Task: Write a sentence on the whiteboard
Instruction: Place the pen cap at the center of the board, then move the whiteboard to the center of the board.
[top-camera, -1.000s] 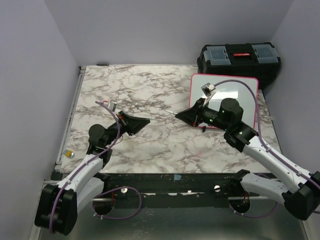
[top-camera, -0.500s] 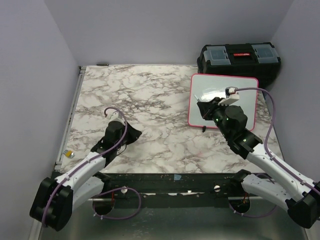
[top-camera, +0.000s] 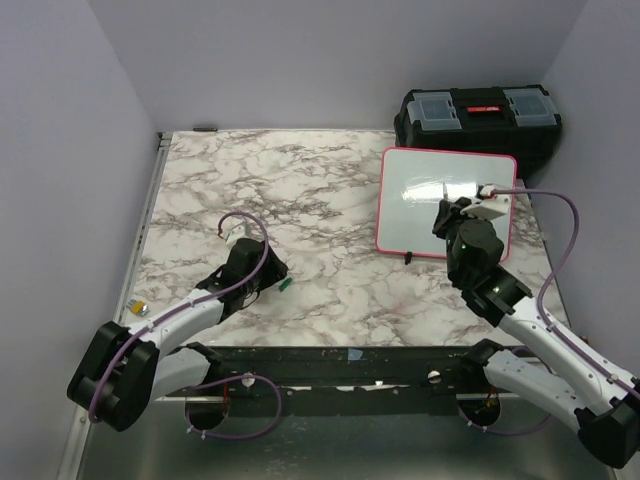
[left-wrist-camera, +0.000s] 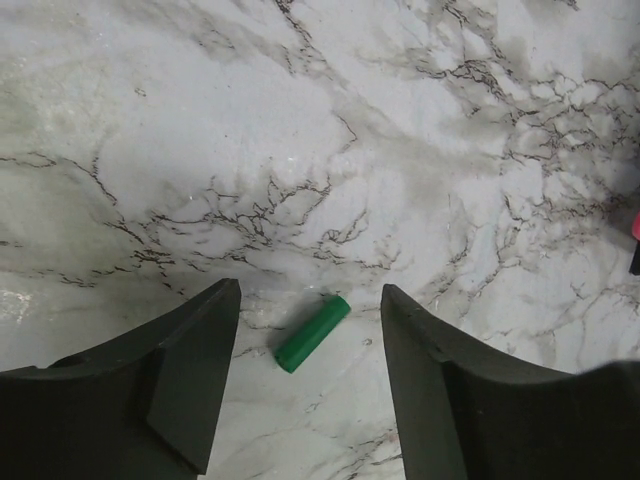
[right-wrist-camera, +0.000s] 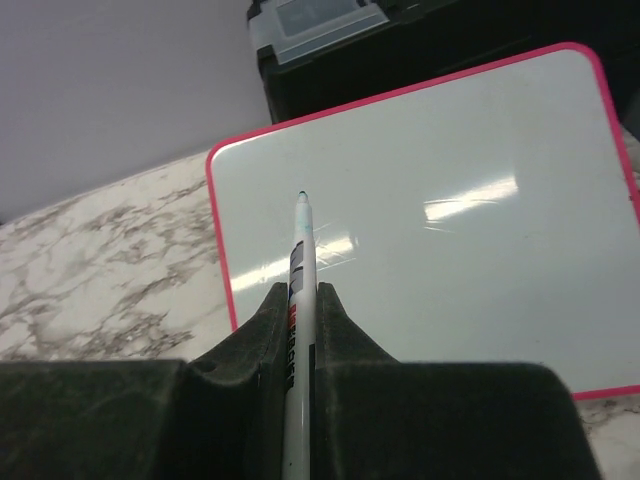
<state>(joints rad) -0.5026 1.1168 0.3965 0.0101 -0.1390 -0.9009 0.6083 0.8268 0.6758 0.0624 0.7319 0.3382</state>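
Overhead, the whiteboard (top-camera: 447, 200) stands propped at a slant at the far right of the marbled bench (top-camera: 300, 180), a black toolbox (top-camera: 478, 118) just behind it; the right jaws pinch a marker (right-wrist-camera: 302, 235), its red-and-dark label too blurred to read, tip over the board's white face; the left jaws stand spread either side of a green cap (left-wrist-camera: 313, 333), well apart from the board.

No text is legible; the marker's (right-wrist-camera: 298, 290) printed label is too blurred.
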